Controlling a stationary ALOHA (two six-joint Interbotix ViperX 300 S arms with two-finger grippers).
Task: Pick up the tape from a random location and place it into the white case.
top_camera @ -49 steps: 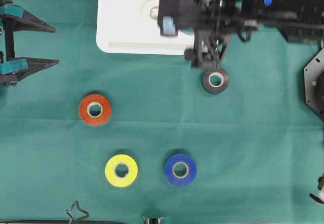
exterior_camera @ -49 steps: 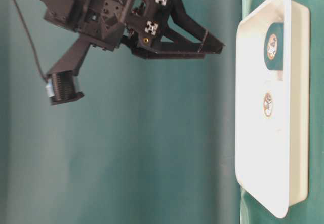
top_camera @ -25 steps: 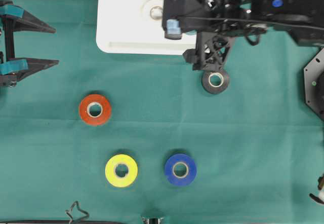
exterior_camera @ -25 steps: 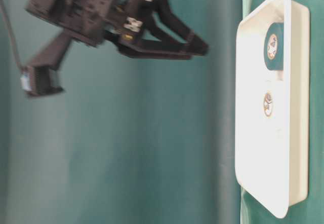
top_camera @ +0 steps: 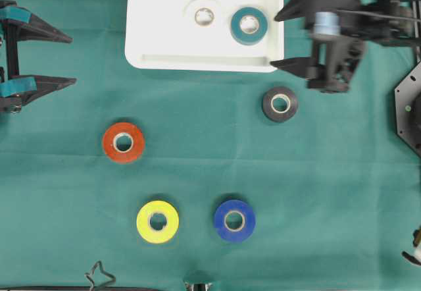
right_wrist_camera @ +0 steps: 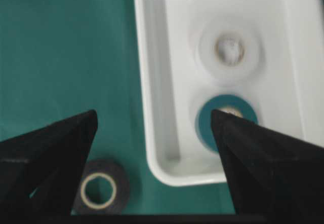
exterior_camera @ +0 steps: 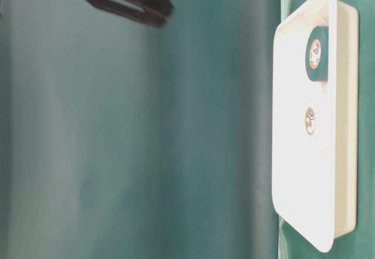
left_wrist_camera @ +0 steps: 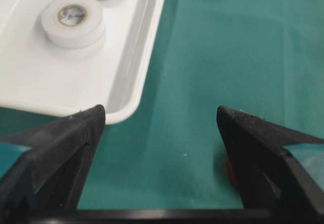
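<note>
The white case (top_camera: 164,41) lies at the top centre of the green cloth, holding a teal tape (top_camera: 248,25) and a white tape (top_camera: 204,16). My right gripper (top_camera: 273,41) hovers open and empty off the case's right end, pointing left. Below it a black tape (top_camera: 280,103) lies flat on the cloth. The right wrist view shows that gripper (right_wrist_camera: 154,115) over the case rim (right_wrist_camera: 162,82), with the black tape (right_wrist_camera: 99,188) by its left finger and the teal tape (right_wrist_camera: 207,125) by its right. My left gripper (top_camera: 74,60) rests open at the far left, empty (left_wrist_camera: 161,112).
A red-orange tape (top_camera: 123,142), a yellow tape (top_camera: 158,221) and a blue tape (top_camera: 234,220) lie flat on the cloth below the case. A black fixture (top_camera: 409,110) stands at the right edge. In the table-level view the case (exterior_camera: 293,153) fills the right side.
My right gripper has drawn back to the right, off the case, uncovering the teal tape lying in it. Its jaws stay open. The left arm has not moved.
</note>
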